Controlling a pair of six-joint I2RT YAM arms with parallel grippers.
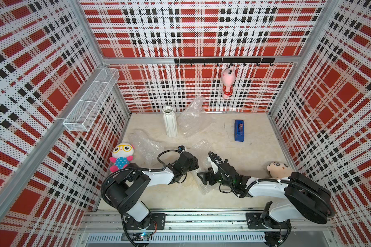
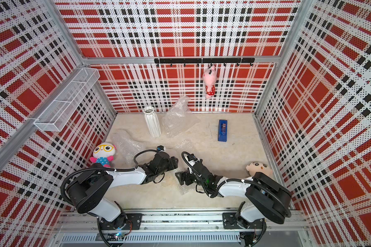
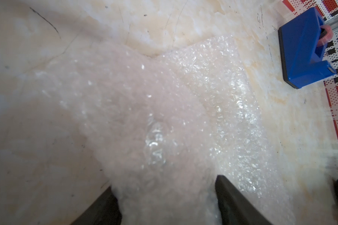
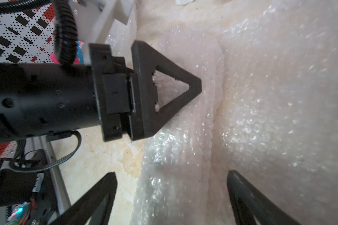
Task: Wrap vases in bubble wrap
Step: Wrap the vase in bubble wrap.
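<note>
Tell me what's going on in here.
Two robot arms are working on a bubble-wrap bundle lying near the front of the table. The left gripper has its jaws closed around the bundle; the right gripper is poised at the same wrap, jaws open. What is inside cannot be made out. A tall white ribbed vase stands unwrapped at the back, loose bubble wrap next to it and a blue tape dispenser farther right.

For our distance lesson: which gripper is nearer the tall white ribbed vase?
Left. The left gripper, on bubble wrap, is robot-side of the vase; the right gripper sits nearer the arm bases and farther right.
</note>
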